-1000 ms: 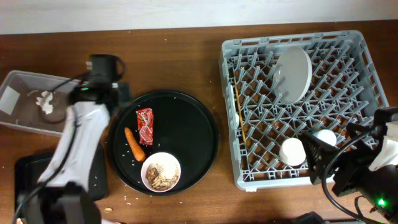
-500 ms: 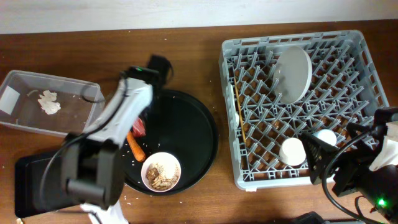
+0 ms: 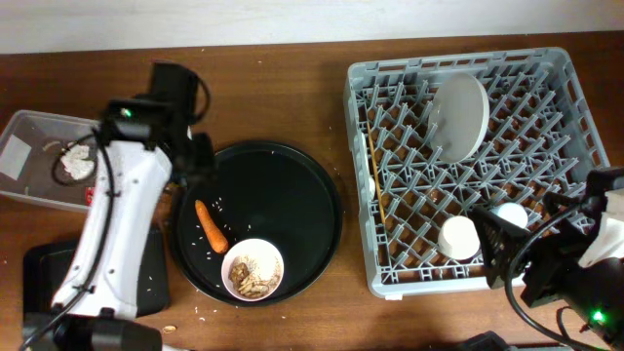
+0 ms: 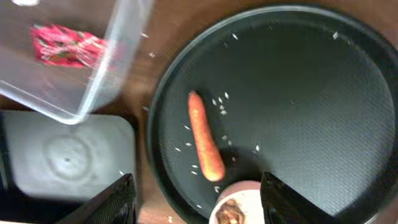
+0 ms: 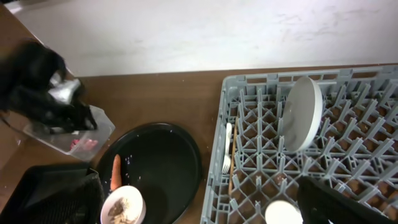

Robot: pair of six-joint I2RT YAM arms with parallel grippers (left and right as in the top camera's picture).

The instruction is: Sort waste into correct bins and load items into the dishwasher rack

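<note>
The red wrapper (image 4: 65, 45) lies in the clear tub (image 3: 29, 190) by its near wall, with the paper ball (image 3: 74, 162) beside it. My left gripper (image 4: 199, 208) is open and empty above the round tray's left side, near the carrot (image 4: 205, 144) and the white bowl of brown scraps (image 3: 253, 270). The shallow black bin (image 3: 58, 283) sits in front of the tub. The grey rack (image 3: 468, 58) holds the plate (image 3: 460, 115), white cup (image 3: 456, 237), light-blue cup (image 3: 509, 214), fork (image 5: 227, 155) and stick (image 3: 378, 195). My right gripper (image 5: 199, 211) is open and empty at the rack's near right corner.
The large round black tray (image 3: 292, 175) sits between the bins and the rack, with crumbs scattered on it. A few crumbs lie on the wooden table in front of it. A pale wall runs along the table's far edge.
The red wrapper has gone from the round tray into the clear tub. My left arm swung over the tray and back toward the tub. The right arm has not moved.
</note>
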